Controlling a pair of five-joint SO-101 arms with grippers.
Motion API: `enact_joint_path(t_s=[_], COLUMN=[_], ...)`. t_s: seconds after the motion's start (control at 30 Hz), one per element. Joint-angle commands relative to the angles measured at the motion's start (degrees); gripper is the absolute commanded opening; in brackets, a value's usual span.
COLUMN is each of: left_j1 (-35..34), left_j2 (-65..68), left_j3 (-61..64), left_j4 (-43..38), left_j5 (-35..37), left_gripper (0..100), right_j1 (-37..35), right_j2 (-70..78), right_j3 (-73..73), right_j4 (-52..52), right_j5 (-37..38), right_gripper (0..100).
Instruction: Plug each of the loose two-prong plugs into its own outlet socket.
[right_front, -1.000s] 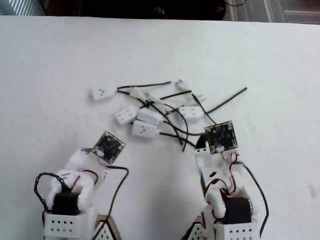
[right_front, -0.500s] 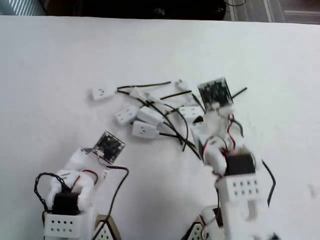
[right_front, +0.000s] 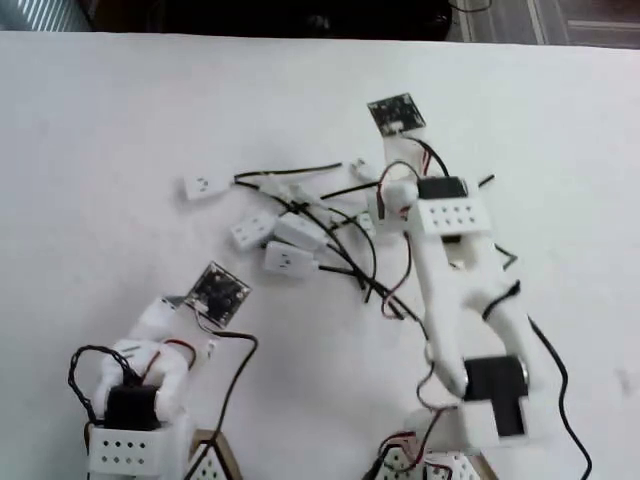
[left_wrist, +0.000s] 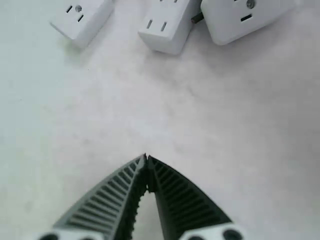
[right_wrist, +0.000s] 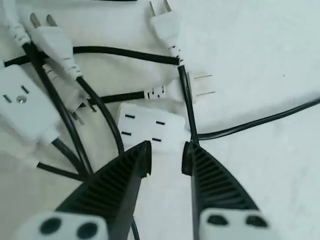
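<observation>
Shows a white worktop (right_front: 120, 100) with a heap of white outlet sockets (right_front: 283, 258), loose two-prong plugs (right_front: 362, 170) and black cords (right_front: 290, 171) near its middle, a lone socket (right_front: 205, 186) lying apart at the heap's edge. Shows the right claw (right_wrist: 166, 152) with jaws a little apart, gripping nothing, poised just over a flat four-slot socket (right_wrist: 145, 125), a cord running just beside one finger (right_wrist: 200, 170) and unplugged plugs lying beyond. Shows the left claw (left_wrist: 146, 160) with tips pressed together on nothing over bare worktop, three more sockets (left_wrist: 167, 25) lying near its tips.
</observation>
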Motion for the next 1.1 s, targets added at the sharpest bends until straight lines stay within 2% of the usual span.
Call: enact_joint_path(t_s=[0.0,0.23,0.53,0.67,0.77,1.07], left_j1=[-0.5,-0.5,-0.5,-0.5,-0.5,-0.5], left_j2=[-0.1,-0.1,-0.1,-0.1,-0.1,-0.1], left_j3=[-0.2,-0.2,-0.2,-0.2,-0.2,-0.2], left_j4=[0.2,0.2,0.2,0.2,0.2,0.2], left_j5=[-0.4,-0.4,-0.4,-0.4,-0.4,-0.4], left_gripper=[2,2,2,2,2,2], right_j1=[1.3,1.2,1.3,1.5,1.9,4.1], right_j2=[10.0,22.7,27.8,28.0,27.5,19.5], right_j3=[-12.7,-22.0,-22.8,-22.8,-22.9,-29.2], right_j4=[-0.9,-0.9,-1.2,-1.2,-0.3,13.8], right_j5=[-0.2,-0.2,-0.2,-0.1,-0.1,-0.1], right_gripper=[11.2,11.0,10.6,1.3,1.8,1.8])
